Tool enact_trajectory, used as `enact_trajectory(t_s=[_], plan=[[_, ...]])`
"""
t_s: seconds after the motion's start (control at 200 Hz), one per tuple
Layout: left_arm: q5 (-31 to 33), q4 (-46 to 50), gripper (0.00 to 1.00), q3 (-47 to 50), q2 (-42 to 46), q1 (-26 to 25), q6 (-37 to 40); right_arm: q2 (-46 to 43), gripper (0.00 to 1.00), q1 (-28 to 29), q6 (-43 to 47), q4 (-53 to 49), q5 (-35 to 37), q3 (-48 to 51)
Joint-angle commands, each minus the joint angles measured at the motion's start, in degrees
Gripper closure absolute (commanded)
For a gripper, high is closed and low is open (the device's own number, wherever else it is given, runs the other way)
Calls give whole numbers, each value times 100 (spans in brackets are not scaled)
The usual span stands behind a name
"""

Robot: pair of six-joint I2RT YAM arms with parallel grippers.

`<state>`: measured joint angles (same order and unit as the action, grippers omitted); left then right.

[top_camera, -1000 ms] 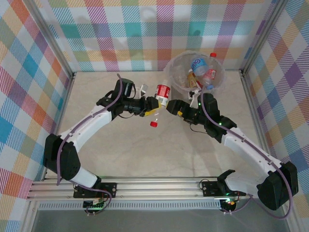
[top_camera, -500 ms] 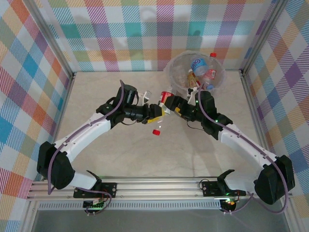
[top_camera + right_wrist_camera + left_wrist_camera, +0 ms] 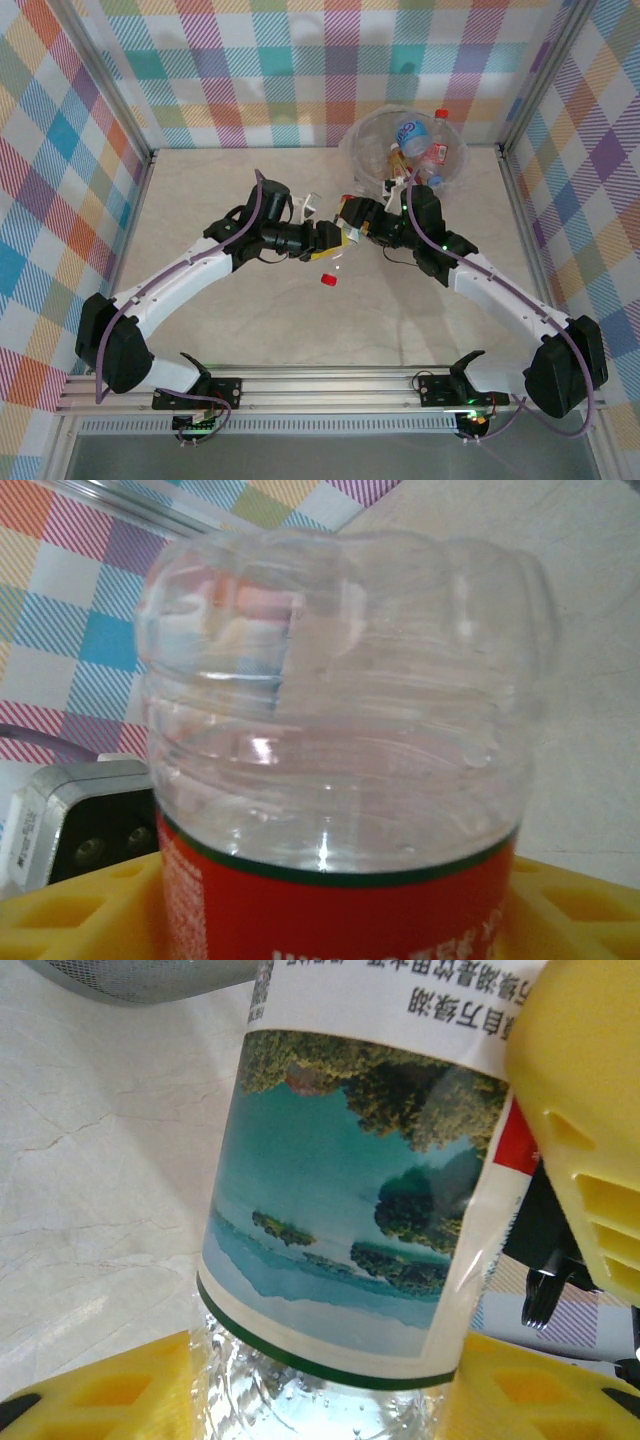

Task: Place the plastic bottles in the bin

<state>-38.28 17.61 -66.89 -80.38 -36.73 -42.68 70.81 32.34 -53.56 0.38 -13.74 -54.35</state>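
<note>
Here, the left end effector (image 3: 326,240) pinches a red-labelled clear plastic bottle (image 3: 340,1210), and the right end effector (image 3: 354,222) is clamped on the same bottle's other end. The bottle is held over the counter (image 3: 250,320) toward its far edge, just beside the bin (image 3: 351,150) in the far right corner.

The bin (image 3: 352,160) stands at the table's (image 3: 220,320) far right, with plastic bottles (image 3: 410,132) in it. Just left of it and nearer, one bottle (image 3: 340,1210) sits between the left pincer (image 3: 330,238) and the right pincer (image 3: 352,217). A cap (image 3: 327,279) is on the bottle's neck.
</note>
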Motion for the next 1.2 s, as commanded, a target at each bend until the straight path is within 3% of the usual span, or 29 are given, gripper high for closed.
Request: enact_trajectory(t_s=[0.0, 0.19, 0.32, 0.45, 0.585, 0.84, 1.195], plan=[[17, -117, 46, 3, 183, -87, -56, 22, 33, 36, 6, 153, -74, -208], [18, -118, 39, -101, 192, -115, -19, -90, 40, 36, 80, 12, -9, -232], [-26, -75, 27, -246, 249, -137, 186, -242, 43, 36, 278, -295, 30, -316], [-4, 325, 9, -447, 472, -168, 881, -428, 43, -20, 813, -1138, 162, -714], [76, 845, 1, -722, 821, -176, 1848, -597, 43, -240, 1459, -2116, 184, -1299], [694, 1295, 0, -813, 1515, -177, 3032, -356, 44, -977, 2927, -4145, 70, -3146], [1106, 1578, 0, -724, 1797, -177, 3300, 1326, 44, -1089, 4569, -6215, 1357, -6051]])
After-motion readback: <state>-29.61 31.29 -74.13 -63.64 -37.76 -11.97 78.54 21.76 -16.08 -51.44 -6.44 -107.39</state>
